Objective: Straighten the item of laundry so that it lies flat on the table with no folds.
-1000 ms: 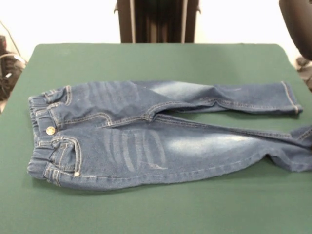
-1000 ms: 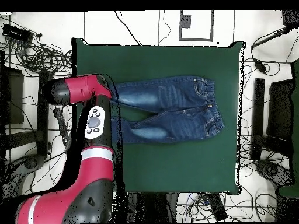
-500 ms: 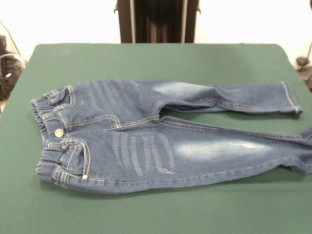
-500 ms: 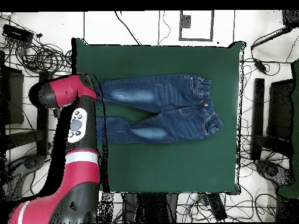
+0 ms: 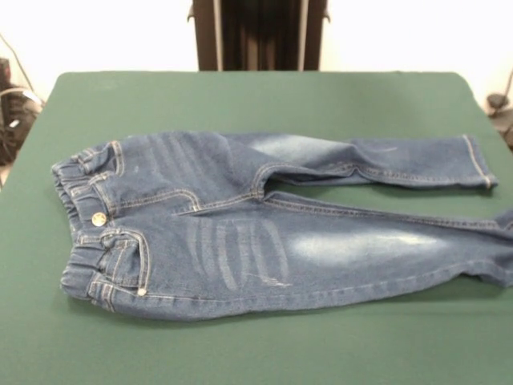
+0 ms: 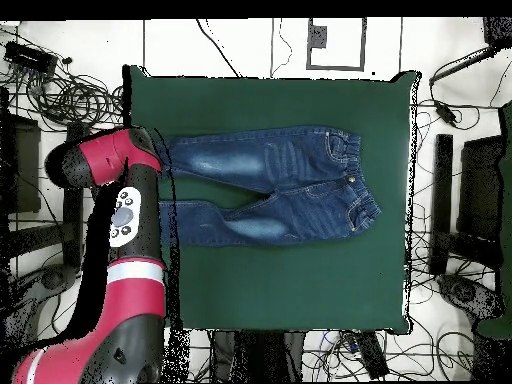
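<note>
The jeans [image 5: 264,224] lie front side up across the green table [image 5: 240,96]. The waistband with its brass button [image 5: 98,218] is at the left and both legs run to the right. The far leg ends in a flat hem [image 5: 477,160]. The near leg reaches the picture's right edge with a small crease there. Light wrinkles sit at the crotch. In the overhead view the jeans [image 6: 280,185] stretch from the table's left edge toward the right of the table [image 6: 300,290]. The red arm [image 6: 120,230] hangs over the table's left edge, and the gripper itself does not show.
A dark stand [image 5: 256,32] stands behind the table's far edge. Cables [image 6: 60,90] and black stands [image 6: 470,200] surround the table on the floor. The arm's red elbow [image 6: 95,160] is beside the leg ends.
The arm has drawn back off the table toward its left edge in the overhead view. The jeans slid toward the leg side and the near leg lies straighter.
</note>
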`<action>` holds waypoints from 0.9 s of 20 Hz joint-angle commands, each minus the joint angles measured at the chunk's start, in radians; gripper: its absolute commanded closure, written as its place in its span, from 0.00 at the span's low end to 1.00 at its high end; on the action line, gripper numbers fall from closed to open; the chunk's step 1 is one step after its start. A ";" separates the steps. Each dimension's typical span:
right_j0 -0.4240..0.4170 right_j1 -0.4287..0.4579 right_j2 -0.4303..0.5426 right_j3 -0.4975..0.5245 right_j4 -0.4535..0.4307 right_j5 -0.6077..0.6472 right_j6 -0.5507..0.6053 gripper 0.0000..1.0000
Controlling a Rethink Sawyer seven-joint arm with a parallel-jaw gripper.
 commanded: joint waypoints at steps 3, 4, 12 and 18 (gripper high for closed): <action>-0.036 -0.077 0.105 0.153 -0.054 -0.018 -0.191 0.00; -0.048 -0.098 0.116 0.164 -0.051 -0.012 -0.210 0.00; -0.128 -0.271 0.180 0.289 -0.070 0.065 -0.318 0.00; -0.148 -0.267 0.205 0.324 -0.110 0.017 -0.294 0.00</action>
